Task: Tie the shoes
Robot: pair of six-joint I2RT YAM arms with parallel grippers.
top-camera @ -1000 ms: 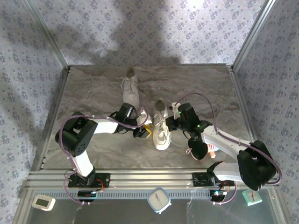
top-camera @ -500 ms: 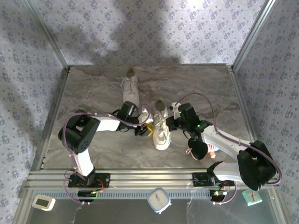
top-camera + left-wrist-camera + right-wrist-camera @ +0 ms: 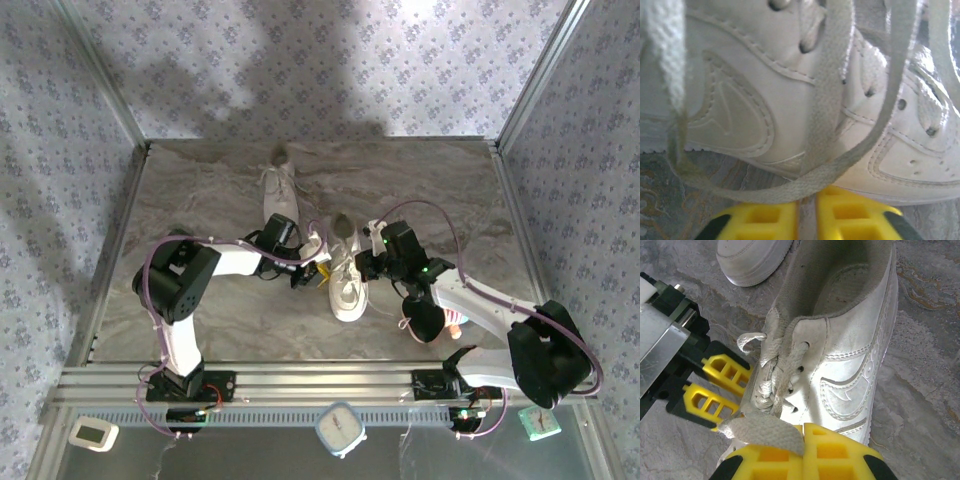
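Note:
Two white shoes lie on the marble table. The near shoe [image 3: 347, 272] has loose laces; the far shoe [image 3: 282, 200] lies behind it to the left. My left gripper [image 3: 312, 272] sits at the near shoe's left side, closing on a lace [image 3: 827, 100] that runs down from the eyelets into the narrow gap between its yellow fingers [image 3: 765, 220]. My right gripper [image 3: 803, 432] is at the shoe's right side [image 3: 840, 365], shut on a flat lace end [image 3: 765, 427]. The left gripper's fingers [image 3: 722, 367] show across the shoe. The far shoe's toe [image 3: 752, 255] lies beyond.
A black-and-pink plush toy [image 3: 430, 320] lies beside the right arm, near the front. Metal frame posts and patterned walls close in the table [image 3: 200, 180] on three sides. Small clocks [image 3: 340, 428] stand below the front rail.
My left gripper has slid slightly right toward the near shoe and is closing its fingers on the lace. The right gripper has kept its grip and place.

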